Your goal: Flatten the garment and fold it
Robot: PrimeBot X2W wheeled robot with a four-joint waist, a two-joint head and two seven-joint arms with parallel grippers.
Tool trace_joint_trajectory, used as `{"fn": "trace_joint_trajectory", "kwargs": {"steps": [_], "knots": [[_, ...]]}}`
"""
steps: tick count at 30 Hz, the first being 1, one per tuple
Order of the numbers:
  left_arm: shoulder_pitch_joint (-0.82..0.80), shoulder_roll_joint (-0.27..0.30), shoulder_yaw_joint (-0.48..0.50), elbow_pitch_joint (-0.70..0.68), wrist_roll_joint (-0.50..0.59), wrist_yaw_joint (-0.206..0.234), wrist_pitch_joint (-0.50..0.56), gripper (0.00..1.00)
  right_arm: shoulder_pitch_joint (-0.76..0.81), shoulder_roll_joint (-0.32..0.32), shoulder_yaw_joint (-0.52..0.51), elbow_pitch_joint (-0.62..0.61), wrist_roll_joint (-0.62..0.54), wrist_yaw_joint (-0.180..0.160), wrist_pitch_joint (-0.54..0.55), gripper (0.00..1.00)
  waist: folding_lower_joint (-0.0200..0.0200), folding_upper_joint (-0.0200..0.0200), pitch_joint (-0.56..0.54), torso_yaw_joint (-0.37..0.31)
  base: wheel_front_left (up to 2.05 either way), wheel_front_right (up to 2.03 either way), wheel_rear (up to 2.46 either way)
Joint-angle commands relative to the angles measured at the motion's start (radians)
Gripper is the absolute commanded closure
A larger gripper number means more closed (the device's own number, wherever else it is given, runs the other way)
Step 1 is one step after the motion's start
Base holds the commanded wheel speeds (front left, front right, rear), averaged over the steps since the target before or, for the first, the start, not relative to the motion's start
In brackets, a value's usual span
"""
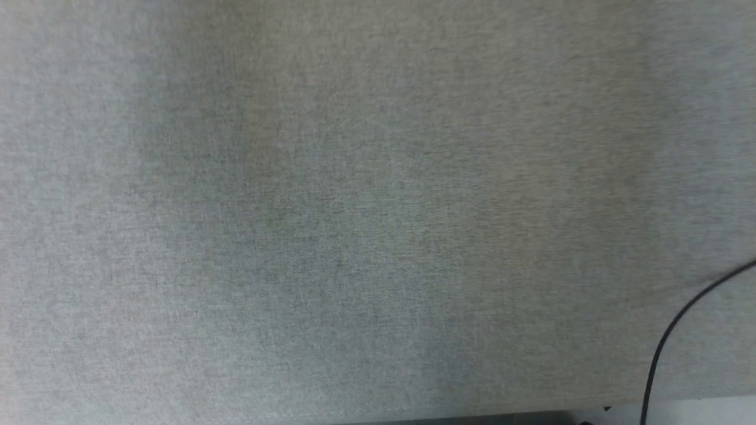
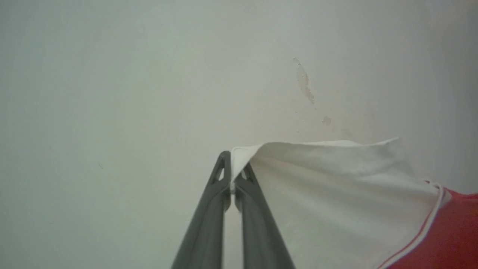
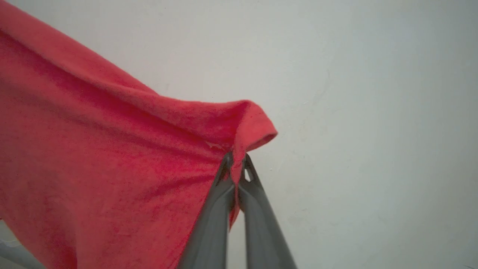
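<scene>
Left wrist view, centre and lower right: the left pincer is clenched on the edge of a white sleeve of the garment. The sleeve spreads rightward from the fingertips to white-and-red striped trim and red cloth in the lower right corner. Behind it lies a pale plain surface with a few chipped marks at upper right.

Right wrist view, centre: the right pincer grips a folded red edge of the garment, whose cloth fills the left half of the frame.

Head view: grey woven worktop, with a black cable curving through the lower right corner.
</scene>
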Motion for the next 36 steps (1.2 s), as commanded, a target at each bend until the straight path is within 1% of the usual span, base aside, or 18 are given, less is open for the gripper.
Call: {"fn": "trace_joint_trajectory", "kwargs": {"steps": [1, 4, 8, 12, 16, 19, 22, 25, 28, 30, 33, 36], "knots": [[0.003, -0.005, -0.003, 0.014, 0.004, -0.010, -0.010, 1.00, -0.002, 0.004, -0.001, 0.021, -0.009, -0.002, -0.015, 1.00, -0.0003, 0.0000, 0.049, 0.033, 0.00, 0.00, 0.00], [0.051, -0.024, -0.038, 0.049, 0.013, -0.033, -0.039, 1.00, 0.014, 0.031, 0.014, 0.086, -0.009, -0.002, -0.087, 1.00, -0.0003, 0.0000, 0.052, 0.052, 0.00, 0.00, 0.00], [0.182, -0.044, -0.069, 0.051, 0.020, -0.038, -0.070, 1.00, 0.096, 0.058, 0.044, 0.155, 0.009, -0.002, -0.162, 1.00, -0.0003, 0.0000, 0.028, 0.073, 0.00, 0.00, 0.00], [0.372, -0.049, -0.097, 0.023, 0.016, -0.037, -0.083, 1.00, 0.224, 0.082, 0.089, 0.207, 0.019, -0.002, -0.196, 1.00, -0.0003, 0.0000, -0.025, 0.088, 0.00, 0.00, 0.00], [0.589, -0.046, -0.131, -0.024, 0.005, -0.029, -0.074, 1.00, 0.374, 0.090, 0.138, 0.233, 0.045, -0.002, -0.211, 1.00, -0.0003, 0.0000, -0.109, 0.108, 0.00, 0.00, 0.00], [0.752, -0.015, -0.176, -0.070, 0.017, -0.013, -0.008, 1.00, 0.489, 0.085, 0.191, 0.215, 0.075, -0.002, -0.215, 1.00, -0.0003, 0.0000, -0.180, 0.120, 0.00, 0.00, 0.00], [0.920, 0.015, -0.200, -0.140, -0.003, 0.011, 0.081, 1.00, 0.612, 0.060, 0.250, 0.181, 0.101, -0.002, -0.217, 1.00, -0.0003, 0.0000, -0.265, 0.134, 0.00, 0.00, 0.00], [1.094, 0.063, -0.214, -0.223, -0.044, 0.035, 0.199, 1.00, 0.734, 0.031, 0.302, 0.145, 0.142, -0.002, -0.218, 1.00, -0.0003, 0.0000, -0.344, 0.147, 0.00, 0.00, 0.00], [1.258, 0.116, -0.215, -0.315, -0.103, 0.057, 0.307, 1.00, 0.842, -0.001, 0.344, 0.108, 0.209, -0.002, -0.217, 1.00, -0.0003, 0.0000, -0.412, 0.160, 0.00, 0.00, 0.00], [1.358, 0.150, -0.214, -0.376, -0.138, 0.075, 0.368, 1.00, 0.906, -0.020, 0.359, 0.083, 0.264, -0.002, -0.206, 1.00, -0.0003, 0.0000, -0.453, 0.171, 0.00, 0.00, 0.00], [1.490, 0.186, -0.213, -0.468, -0.199, 0.102, 0.450, 1.00, 0.998, -0.050, 0.365, 0.030, 0.356, -0.002, -0.177, 1.00, -0.0003, 0.0000, -0.501, 0.188, 0.00, 0.00, 0.00], [1.592, 0.209, -0.217, -0.555, -0.236, 0.130, 0.500, 1.00, 1.090, -0.095, 0.357, -0.024, 0.407, -0.002, -0.152, 1.00, -0.0003, 0.0000, -0.540, 0.199, 0.00, 0.00, 0.00]]}}
